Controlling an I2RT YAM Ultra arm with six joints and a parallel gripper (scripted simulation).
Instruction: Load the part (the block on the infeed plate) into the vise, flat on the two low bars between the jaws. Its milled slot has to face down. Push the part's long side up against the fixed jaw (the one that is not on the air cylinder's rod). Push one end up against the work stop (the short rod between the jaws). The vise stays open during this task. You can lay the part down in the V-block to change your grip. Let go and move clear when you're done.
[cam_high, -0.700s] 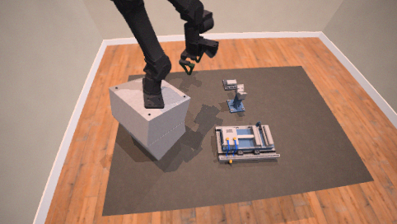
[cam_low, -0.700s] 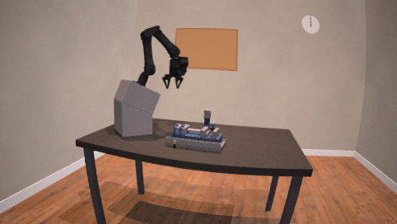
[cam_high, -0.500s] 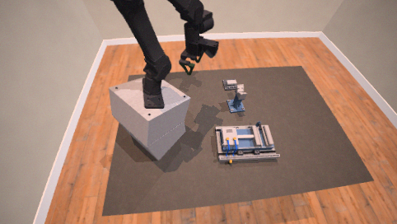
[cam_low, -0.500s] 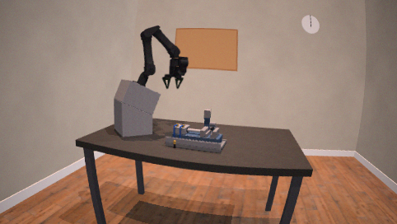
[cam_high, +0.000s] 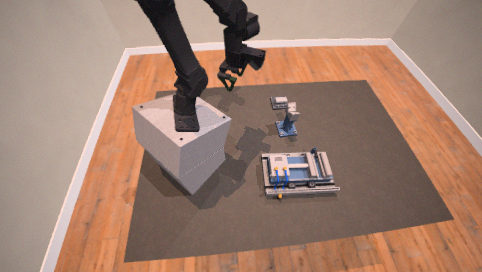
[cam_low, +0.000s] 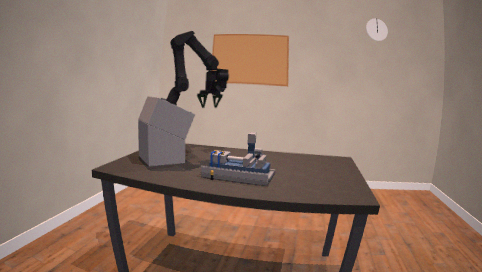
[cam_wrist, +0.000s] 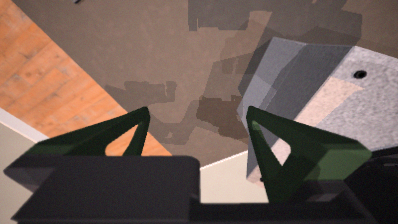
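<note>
The part (cam_high: 281, 99) is a small light grey block lying on the infeed plate (cam_high: 274, 105) at the back of the mat; its slot is too small to make out. The vise (cam_high: 297, 170) (cam_low: 237, 167) stands open nearer the front, with blue bars between the jaws, the air cylinder and its blue hoses at the left end, and the fixed jaw (cam_high: 325, 164) at the right. The V-block (cam_high: 290, 120) (cam_low: 252, 141) stands on a blue base between plate and vise. My gripper (cam_high: 228, 82) (cam_low: 209, 102) (cam_wrist: 198, 111) is open and empty, high above the table, well to the left of the part.
The arm's grey pedestal (cam_high: 180, 145) (cam_low: 162, 132) (cam_wrist: 320, 85) stands at the left of the dark mat (cam_high: 380, 165), close below and beside the gripper. The table edge (cam_low: 235, 197) and the wooden floor (cam_wrist: 40, 80) lie beyond.
</note>
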